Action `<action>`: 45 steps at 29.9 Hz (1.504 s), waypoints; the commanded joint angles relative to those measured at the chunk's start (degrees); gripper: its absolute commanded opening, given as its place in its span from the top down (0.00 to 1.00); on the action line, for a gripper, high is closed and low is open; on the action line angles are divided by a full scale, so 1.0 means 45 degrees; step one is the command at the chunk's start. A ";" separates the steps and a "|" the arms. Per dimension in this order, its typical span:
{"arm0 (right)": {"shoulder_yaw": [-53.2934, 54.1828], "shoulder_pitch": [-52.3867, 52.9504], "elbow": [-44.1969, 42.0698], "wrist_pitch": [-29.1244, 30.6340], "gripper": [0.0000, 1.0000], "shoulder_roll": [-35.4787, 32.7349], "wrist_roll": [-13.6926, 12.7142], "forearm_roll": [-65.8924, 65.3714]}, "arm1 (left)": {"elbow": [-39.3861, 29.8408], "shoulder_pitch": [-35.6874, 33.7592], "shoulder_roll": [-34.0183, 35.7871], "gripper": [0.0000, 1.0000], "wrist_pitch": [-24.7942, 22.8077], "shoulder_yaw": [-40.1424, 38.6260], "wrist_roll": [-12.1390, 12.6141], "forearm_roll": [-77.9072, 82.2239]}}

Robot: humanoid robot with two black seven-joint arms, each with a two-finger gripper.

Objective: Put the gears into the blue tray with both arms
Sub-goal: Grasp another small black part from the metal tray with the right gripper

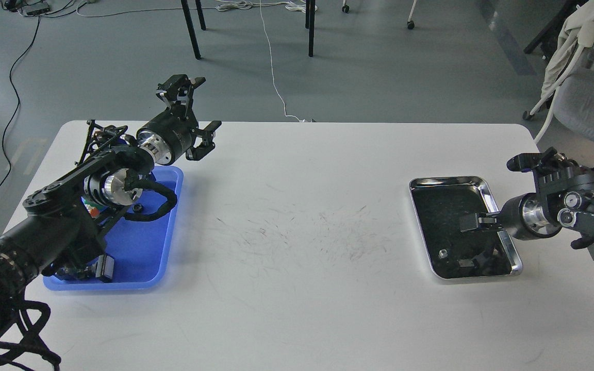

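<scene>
Gears: one small black ring [138,207] lies in the blue tray [142,247] at one o'clock, under my left arm.
Wide bare table [297,216] separates both trays. My left gripper [201,111], fingers spread and empty, hangs past the tray's twelve-o'clock rim, well clear of that gear. My right gripper [475,222] sits low inside the steel tray [482,183] at three o'clock; I cannot tell its fingers' state. A small silvery nut [443,253] lies at the steel tray's seven o'clock.

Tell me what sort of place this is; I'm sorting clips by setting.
Probably a robotics lab or office workroom: a scuffed white table bearing a blue tray and steel tray, cables trailing over grey floor, and an office chair nearby.
</scene>
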 commanded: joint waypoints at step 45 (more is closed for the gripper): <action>-0.0029 0.1071 0.0034 0.0472 0.92 0.0394 0.0022 0.0159 | 0.0016 -0.0039 0.0274 0.03 0.0176 -0.0036 -0.0020 0.0005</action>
